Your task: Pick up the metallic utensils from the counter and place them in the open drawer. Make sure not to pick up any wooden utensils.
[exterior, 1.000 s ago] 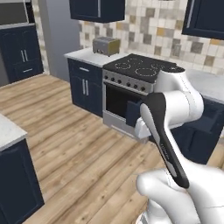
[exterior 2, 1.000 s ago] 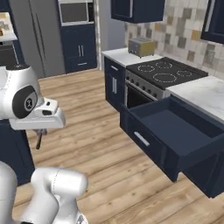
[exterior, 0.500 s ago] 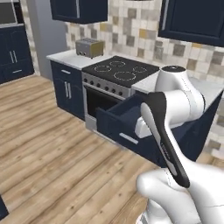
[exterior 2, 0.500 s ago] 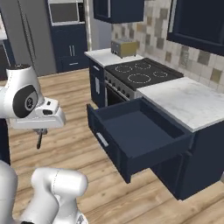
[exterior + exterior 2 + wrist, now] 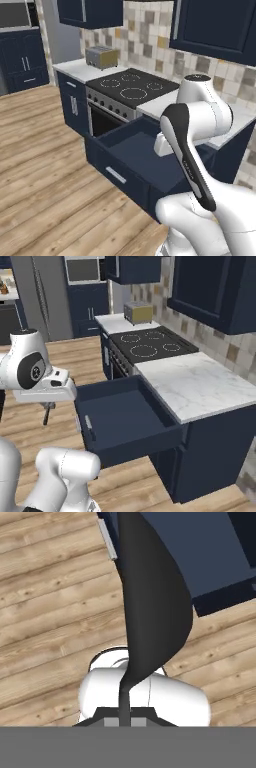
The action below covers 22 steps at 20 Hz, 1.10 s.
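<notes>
Above the wooden floor, just left of the open drawer, the gripper is clamped on a slim dark utensil, apparently the metal spoon, by its thin stem. Carry it rightward over the drawer's front wall before lowering. Keep the clamp firm; release only when the bowl hangs well inside the box. The counter lies just beyond the drawer.

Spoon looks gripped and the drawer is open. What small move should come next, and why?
Probably swing the spoon sideways over the open drawer before releasing. The fingers are shut on it, but it hangs above the wood floor, beside the drawer's front.
</notes>
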{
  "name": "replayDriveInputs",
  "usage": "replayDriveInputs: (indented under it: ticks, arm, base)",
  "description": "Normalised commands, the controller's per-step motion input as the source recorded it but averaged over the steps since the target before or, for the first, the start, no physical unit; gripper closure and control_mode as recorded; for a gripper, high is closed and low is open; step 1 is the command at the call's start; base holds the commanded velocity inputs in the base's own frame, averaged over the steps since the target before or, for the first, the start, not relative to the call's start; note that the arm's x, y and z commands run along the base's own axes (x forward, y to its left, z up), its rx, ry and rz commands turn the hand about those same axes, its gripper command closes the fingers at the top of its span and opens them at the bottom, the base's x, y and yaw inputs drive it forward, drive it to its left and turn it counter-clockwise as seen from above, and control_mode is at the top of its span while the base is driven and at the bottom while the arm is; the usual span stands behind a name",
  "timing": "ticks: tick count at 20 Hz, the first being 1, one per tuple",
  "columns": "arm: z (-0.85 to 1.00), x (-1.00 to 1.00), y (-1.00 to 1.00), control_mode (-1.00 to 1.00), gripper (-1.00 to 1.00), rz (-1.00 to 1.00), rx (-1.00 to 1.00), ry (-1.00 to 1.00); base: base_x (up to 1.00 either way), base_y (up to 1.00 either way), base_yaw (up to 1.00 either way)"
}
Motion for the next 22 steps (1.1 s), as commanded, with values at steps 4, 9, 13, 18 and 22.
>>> replayDriveInputs:
  ticks: [4,9,13,18,22]
  arm:
    - [0.0,0.0,0.0,1.0,1.0,0.0,0.0,0.0]
    - [0.0,0.0,0.0,1.0,1.0,0.0,0.0,0.0]
    - [0.0,0.0,0.0,1.0,1.0,0.0,0.0,0.0]
    - [0.0,0.0,0.0,1.0,1.0,0.0,0.0,0.0]
    - [0.0,0.0,0.0,1.0,1.0,0.0,0.0,0.0]
  base:
    - [-0.14,-1.0,0.35]
    - [0.09,-0.99,0.44]
    - [0.29,-0.74,0.48]
    - [0.51,-0.18,0.42]
    - [0.64,0.0,0.03]
